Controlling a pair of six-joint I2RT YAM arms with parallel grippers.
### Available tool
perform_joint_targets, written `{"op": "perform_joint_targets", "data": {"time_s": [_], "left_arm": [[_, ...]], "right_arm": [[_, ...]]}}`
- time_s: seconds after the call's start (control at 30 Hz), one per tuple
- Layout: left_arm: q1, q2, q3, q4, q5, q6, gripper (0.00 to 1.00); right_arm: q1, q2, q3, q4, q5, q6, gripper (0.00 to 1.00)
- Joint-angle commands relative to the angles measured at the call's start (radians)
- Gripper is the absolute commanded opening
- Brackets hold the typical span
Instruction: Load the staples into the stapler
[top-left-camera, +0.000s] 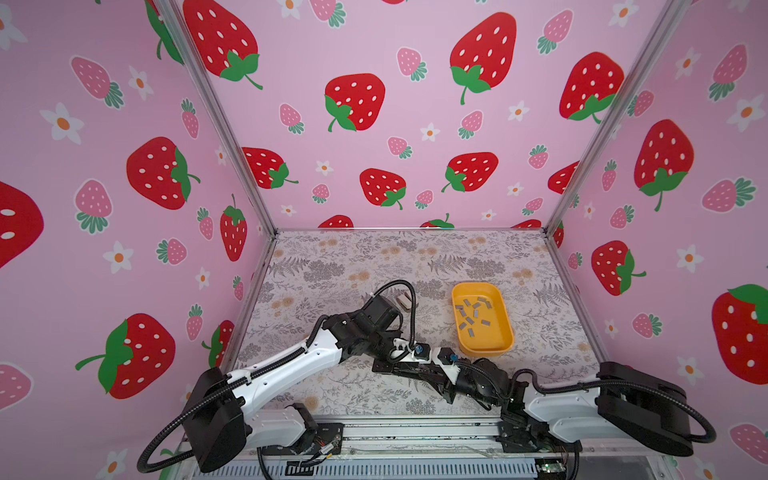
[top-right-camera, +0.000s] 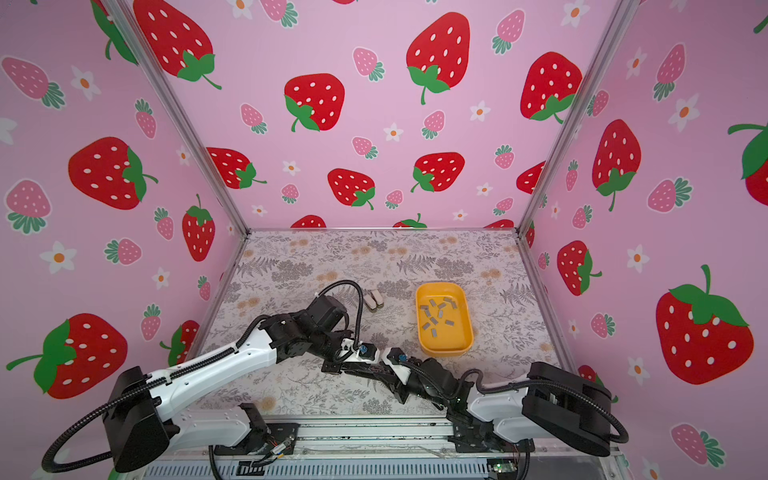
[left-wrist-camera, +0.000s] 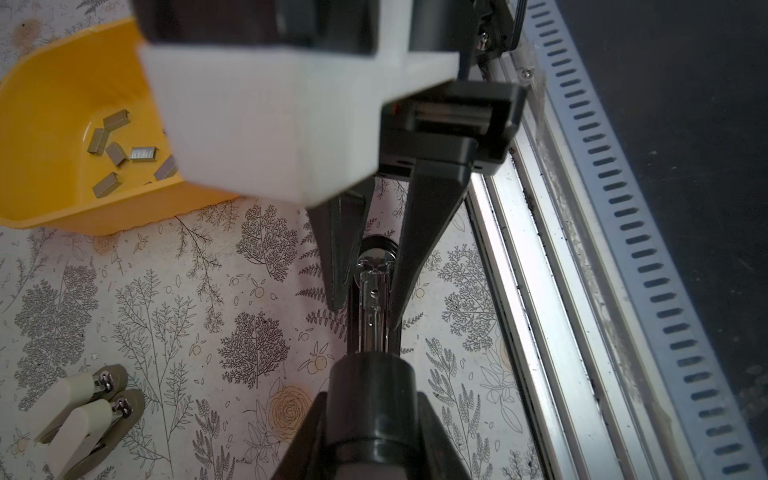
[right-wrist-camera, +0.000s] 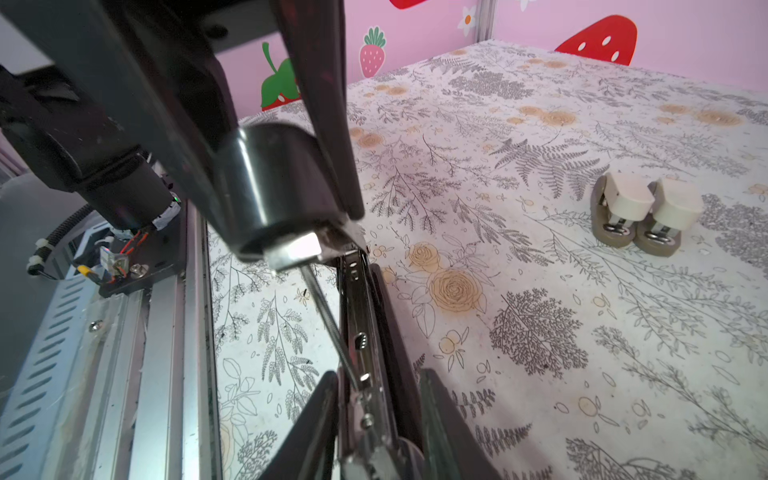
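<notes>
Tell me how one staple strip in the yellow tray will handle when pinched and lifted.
Probably very light: the staple strips are small and thin. Likely to skid rather than lift, as they lie flat and loose on the smooth floor of the yellow tray. They look like straight-edged metal, so they are unlikely to flop.

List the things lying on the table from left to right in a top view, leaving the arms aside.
pair of small beige staplers → yellow tray holding the staples. The black stapler nearer the camera spans across the pair's place, so it is left out.
</notes>
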Motion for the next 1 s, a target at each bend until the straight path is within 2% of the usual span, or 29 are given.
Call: {"op": "perform_joint_targets", "data": {"time_s": [0.0,0.3,0.5,0.83,0.97], "left_arm": [[-0.006,-0.047,0.042,0.065,0.081,0.028,0.0],[0.0,-0.086,0.033,0.063,0.105,0.048,0.0],[0.031,-0.11,0.029,0.063,0.14,0.049,0.0],[0.213,-0.216,-0.02,0.113,0.332,0.047,0.0],[0.24,-0.217,-0.007,0.097,0.358,0.054,0.0]], "right_arm": [[0.022,0.054,0.042,-0.029,0.027,-0.003,0.35],[0.053,0.182,0.112,-0.011,0.048,-0.006,0.37],[0.053,0.207,0.107,0.008,0.055,-0.004,0.35],[0.054,0.205,0.039,0.088,0.046,-0.003,0.29],[0.054,0.231,0.028,0.123,0.046,0.007,0.24]]}}
